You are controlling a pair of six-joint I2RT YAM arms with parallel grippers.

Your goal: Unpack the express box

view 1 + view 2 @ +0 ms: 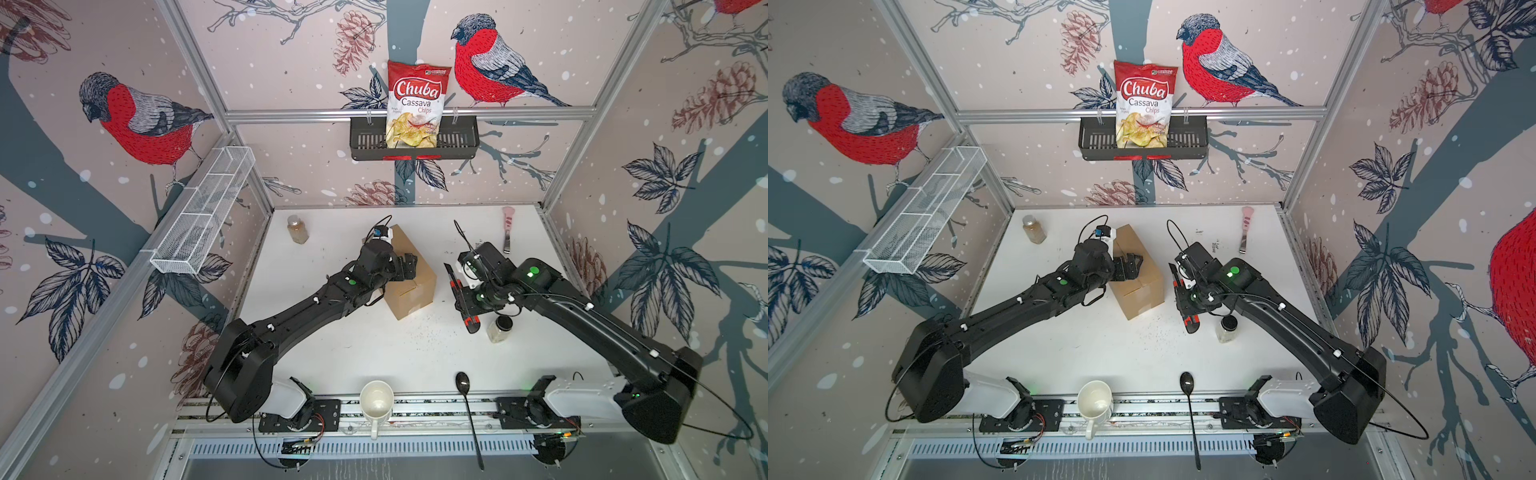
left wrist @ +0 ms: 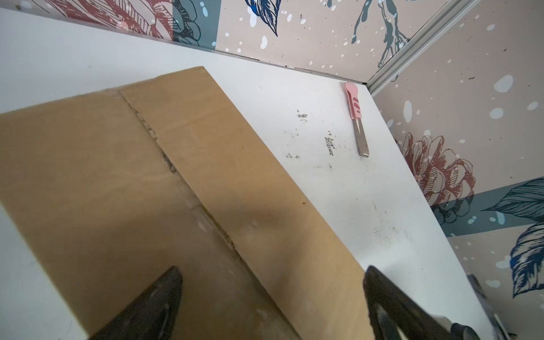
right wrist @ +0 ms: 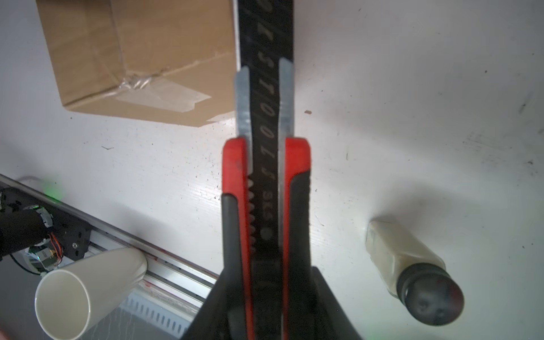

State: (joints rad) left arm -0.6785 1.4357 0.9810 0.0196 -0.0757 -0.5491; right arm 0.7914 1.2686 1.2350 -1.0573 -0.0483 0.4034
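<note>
The express box [image 1: 415,286] [image 1: 1140,286] is a brown cardboard carton standing mid-table with its flaps folded down. My left gripper [image 1: 406,266] [image 1: 1128,268] hovers open just over its top. In the left wrist view the box [image 2: 117,176] takes up about half the frame and its taped middle seam runs between the gripper's [image 2: 270,273] spread fingers. To the right of the box my right gripper [image 1: 465,297] [image 1: 1187,297] is shut on a red-and-black utility knife [image 1: 469,321] [image 3: 266,117], whose blade is slid out. The right wrist view shows the box's taped corner [image 3: 141,59] beside the blade.
A spice jar [image 1: 498,328] stands close by the right gripper. A white mug [image 1: 376,401] and a black spoon [image 1: 467,399] lie at the front edge. A small bottle [image 1: 298,229] and a pink-handled tool [image 1: 508,228] sit at the back. A chips bag [image 1: 417,104] stands in the middle of the black wall basket [image 1: 457,141].
</note>
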